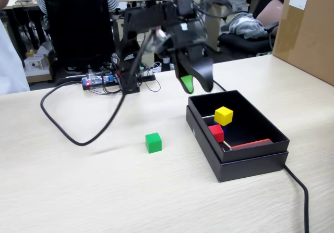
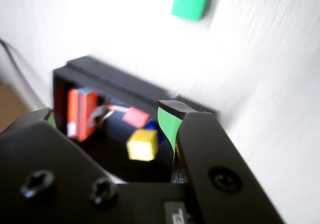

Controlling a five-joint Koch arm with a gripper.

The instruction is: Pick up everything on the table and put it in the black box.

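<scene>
My gripper point(image 1: 197, 86) hangs open and empty above the far-left corner of the black box point(image 1: 240, 165), its green-padded jaws spread wide. In the wrist view the gripper point(image 2: 107, 113) looks down into the box point(image 2: 100, 71). A yellow cube point(image 1: 223, 115) is inside the box outline, above a red cube point(image 1: 216, 133) and a blue cube point(image 1: 214, 123); I cannot tell if it rests or is in the air. The wrist view shows the yellow cube point(image 2: 142, 144) blurred between the jaws, free of them. A green cube point(image 1: 153, 142) sits on the table left of the box, also in the wrist view point(image 2: 190, 1).
An orange-red flat piece point(image 1: 250, 144) lies in the box. A black cable point(image 1: 68, 131) loops across the table's left, another point(image 1: 297, 183) runs off the box's right. A circuit board point(image 1: 99, 81) and the arm base stand behind; a cardboard box point(image 1: 308, 29) is far right.
</scene>
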